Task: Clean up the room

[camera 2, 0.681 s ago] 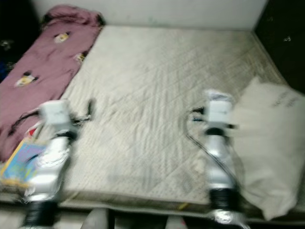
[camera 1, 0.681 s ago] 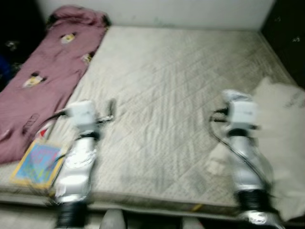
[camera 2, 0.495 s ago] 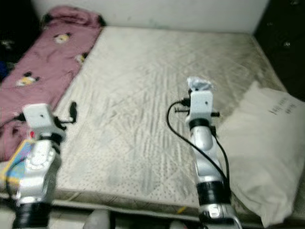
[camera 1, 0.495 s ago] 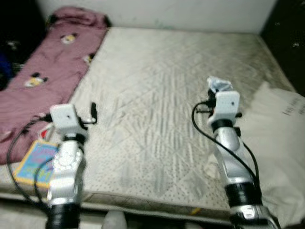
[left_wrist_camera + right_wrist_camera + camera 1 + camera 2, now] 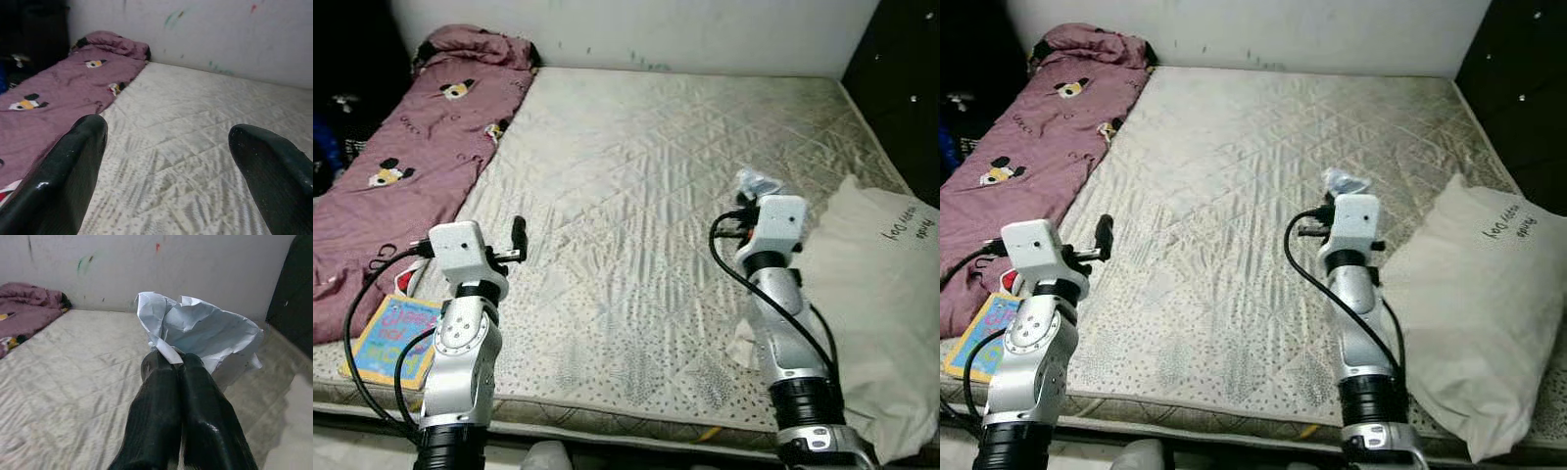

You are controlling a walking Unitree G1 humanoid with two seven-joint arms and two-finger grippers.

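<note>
One item collected so far, by appearance. Eye views: right gripper [image 5: 751, 182] raised over mattress [image 5: 636, 196], crumpled paper [image 5: 754, 182] at its tip; book [image 5: 391, 333], purple blanket [image 5: 401, 166], pillow [image 5: 881, 304] remain. Left wrist view: left gripper [image 5: 168, 161] spread wide, empty. Right wrist view: fingers [image 5: 161, 411] pinched together on paper.

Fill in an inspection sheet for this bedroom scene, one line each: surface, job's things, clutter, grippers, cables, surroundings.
Surface: bare quilted mattress, stained in places.
Job's things: crumpled paper, pinched between the right gripper's fingers.
Clutter: purple cartoon-print blanket along the robot's left side of the mattress; colourful book at the near left corner; white pillow at the right edge.
Grippers: left gripper open and holding nothing, above the mattress; right gripper shut on the paper.
Cables: black cables looped along both arms.
Surroundings: white marked wall behind the bed.
</note>
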